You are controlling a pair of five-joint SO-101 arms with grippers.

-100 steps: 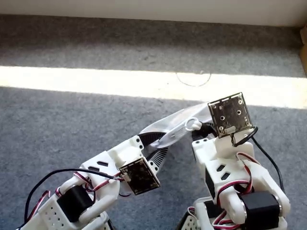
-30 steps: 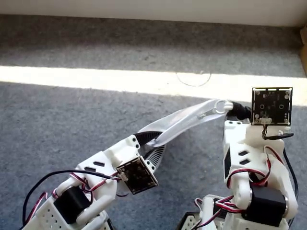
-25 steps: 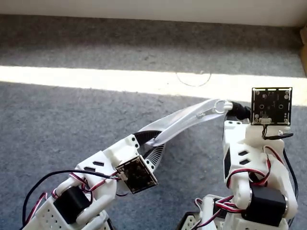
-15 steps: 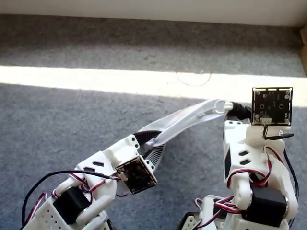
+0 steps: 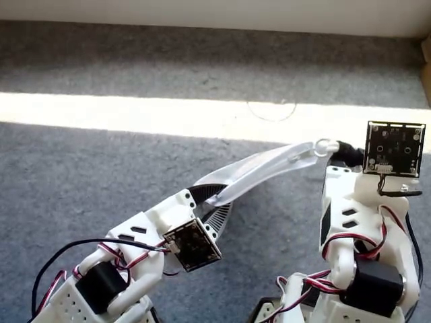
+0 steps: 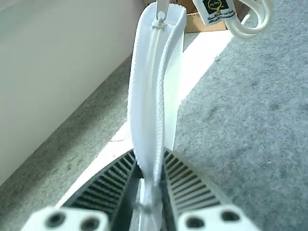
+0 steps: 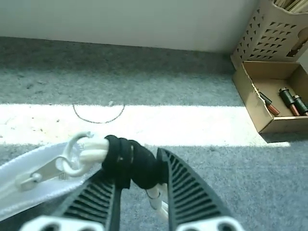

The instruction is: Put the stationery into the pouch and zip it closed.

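Pouch (image 5: 262, 168) hangs, seemingly taut, above sun-striped carpet (image 5: 101, 175).

Grey carpet-like fabric covers the tabletop (image 5: 101, 182), crossed by a sunlit strip (image 5: 135, 114) along the far edge. A thin thread loop (image 5: 271, 111) lies in that strip. An open cardboard box (image 7: 262, 108) and a perforated basket (image 7: 274, 29) sit at the far right corner.
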